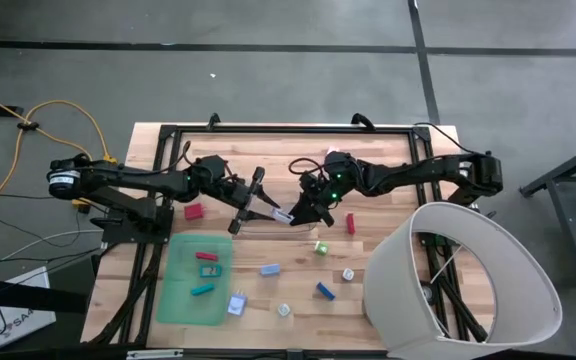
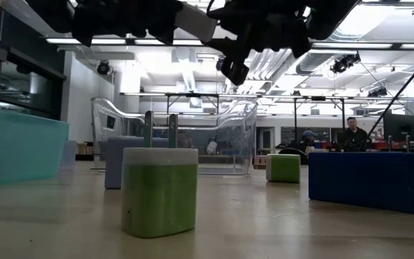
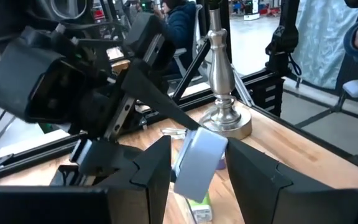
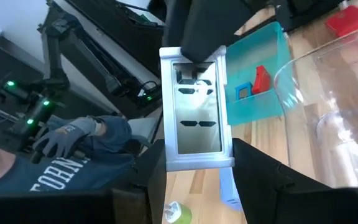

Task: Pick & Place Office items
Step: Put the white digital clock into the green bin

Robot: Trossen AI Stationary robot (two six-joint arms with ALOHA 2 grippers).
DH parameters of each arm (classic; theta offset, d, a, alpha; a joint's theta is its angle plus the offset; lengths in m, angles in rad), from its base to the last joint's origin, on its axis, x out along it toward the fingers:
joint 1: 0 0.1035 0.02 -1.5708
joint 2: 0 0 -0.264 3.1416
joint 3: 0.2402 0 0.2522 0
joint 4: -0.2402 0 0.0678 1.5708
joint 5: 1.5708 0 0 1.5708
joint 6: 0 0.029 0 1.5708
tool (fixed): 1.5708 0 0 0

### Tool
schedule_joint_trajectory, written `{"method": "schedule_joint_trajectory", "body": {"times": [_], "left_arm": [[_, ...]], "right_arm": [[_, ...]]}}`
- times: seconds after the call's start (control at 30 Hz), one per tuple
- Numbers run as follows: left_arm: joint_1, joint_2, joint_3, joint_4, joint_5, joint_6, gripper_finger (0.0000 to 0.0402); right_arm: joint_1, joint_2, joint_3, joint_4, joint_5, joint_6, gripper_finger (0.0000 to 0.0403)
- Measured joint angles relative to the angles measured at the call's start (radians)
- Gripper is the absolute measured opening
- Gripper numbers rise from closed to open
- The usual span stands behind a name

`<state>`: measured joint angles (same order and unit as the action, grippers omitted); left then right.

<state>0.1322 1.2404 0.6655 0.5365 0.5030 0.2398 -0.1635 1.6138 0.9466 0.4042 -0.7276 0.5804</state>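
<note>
A flat white-grey office item (image 1: 284, 215) hangs in the air over the middle of the table, between my two grippers. My left gripper (image 1: 271, 211) reaches in from the left and my right gripper (image 1: 300, 216) from the right. Only the right one is shut on the item (image 3: 197, 158) (image 4: 194, 124). Other office items lie on the wood: a red one (image 1: 193, 211), another red one (image 1: 350, 223), a green one (image 1: 320, 246) and a blue one (image 1: 325, 290). Several more lie in the green bin (image 1: 178, 300). My left gripper has the item's left end (image 3: 188, 177) between its two part-open fingers, coming in about level from the table's left. The item is tilted and lifted clear of the table. My right gripper pinches the opposite end by its two long edges (image 4: 166, 155), coming from the table's right and slanting slightly down. The item's flat face with slots points toward the wrist camera.
A clear plastic bin (image 2: 178, 137) (image 4: 328, 112) stands on the table near the grippers. A lamp with a white shade (image 1: 468, 280) and a metal base (image 3: 224, 118) takes up the near right corner. People sit in the room behind the table.
</note>
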Motion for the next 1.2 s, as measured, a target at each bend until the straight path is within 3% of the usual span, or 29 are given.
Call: {"method": "schedule_joint_trajectory", "body": {"times": [0.4, 0.73, 0.97, 1.2], "left_arm": [[0.000, 0.000, 0.000, -0.004, -0.001, 0.027, 0.0142], [0.000, 0.000, 0.000, -0.005, 0.000, 0.045, 0.0092], [0.000, 0.000, 0.000, -0.005, 0.001, 0.047, 0.0085], [0.000, 0.000, 0.000, -0.005, -0.001, 0.039, 0.0083]], "right_arm": [[0.000, -0.002, 0.000, 0.039, -0.016, 0.018, 0.0142], [0.000, -0.002, 0.000, 0.039, -0.021, 0.020, 0.0142], [0.000, -0.002, 0.000, 0.039, -0.030, 0.021, 0.0143], [0.000, -0.002, 0.000, 0.043, -0.002, 0.023, 0.0180]]}}
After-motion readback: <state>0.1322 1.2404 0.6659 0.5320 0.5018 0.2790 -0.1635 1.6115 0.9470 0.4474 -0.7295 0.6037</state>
